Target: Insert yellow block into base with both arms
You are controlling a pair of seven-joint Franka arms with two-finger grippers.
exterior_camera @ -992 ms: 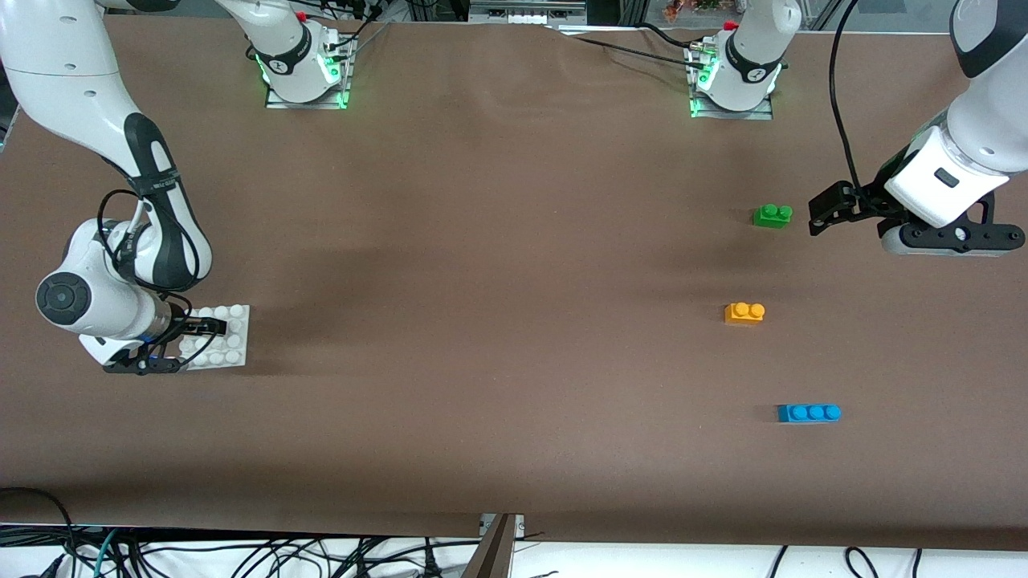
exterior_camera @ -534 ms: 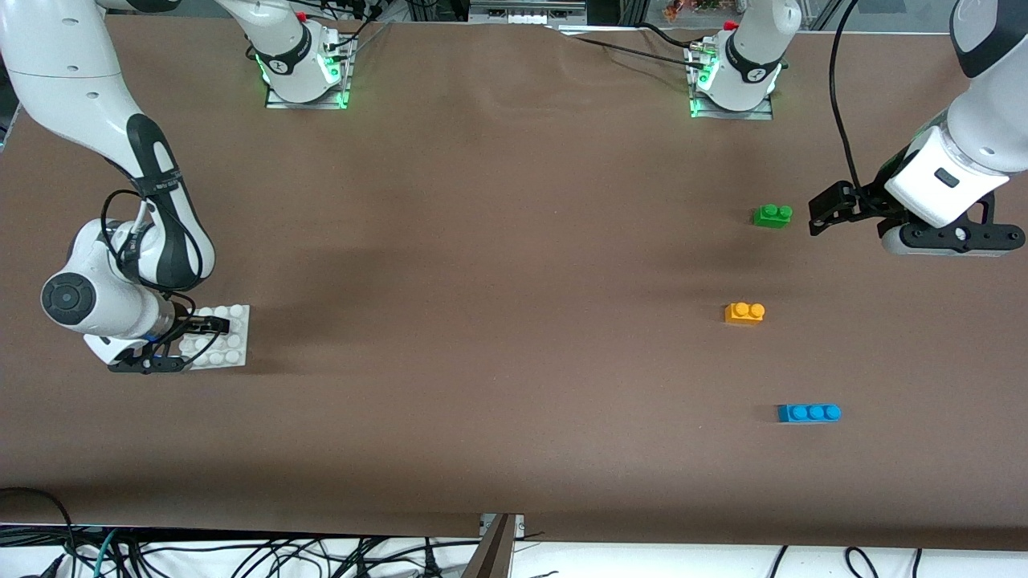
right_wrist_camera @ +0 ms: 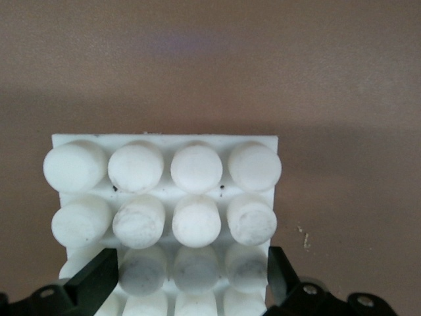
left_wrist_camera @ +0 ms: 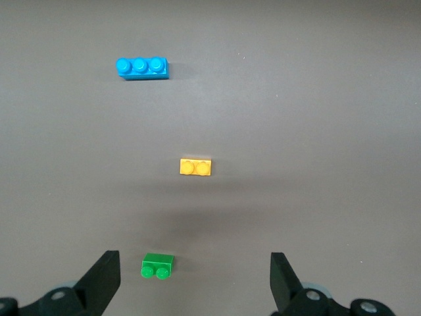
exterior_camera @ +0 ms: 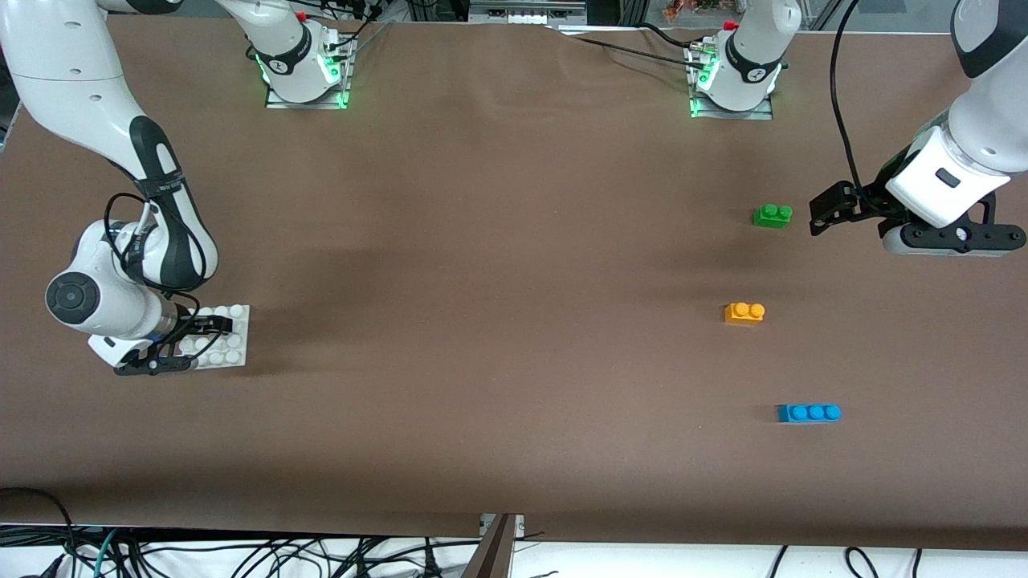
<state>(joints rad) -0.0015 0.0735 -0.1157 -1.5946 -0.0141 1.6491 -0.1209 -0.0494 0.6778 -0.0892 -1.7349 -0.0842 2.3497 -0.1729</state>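
Observation:
The yellow block [exterior_camera: 744, 312] [left_wrist_camera: 196, 166] lies on the brown table toward the left arm's end, with nothing touching it. The white studded base [exterior_camera: 233, 333] [right_wrist_camera: 164, 171] lies flat toward the right arm's end. My right gripper [exterior_camera: 193, 343] [right_wrist_camera: 191, 280] is low over the base and open, one finger on each side of its studs; whether they touch it I cannot tell. My left gripper [exterior_camera: 821, 213] [left_wrist_camera: 194, 283] hangs open and empty beside the green brick [exterior_camera: 773, 215] [left_wrist_camera: 158, 266], which lies farther from the front camera than the yellow block.
A blue three-stud brick [exterior_camera: 809, 413] [left_wrist_camera: 142, 67] lies nearer to the front camera than the yellow block. Both arm bases [exterior_camera: 303, 72] [exterior_camera: 732, 76] stand along the table's back edge. Cables hang below the table's front edge.
The right arm's wrist has shifted slightly toward the base, sliding its open gripper a little further over the plate. The left arm and the bricks have not moved.

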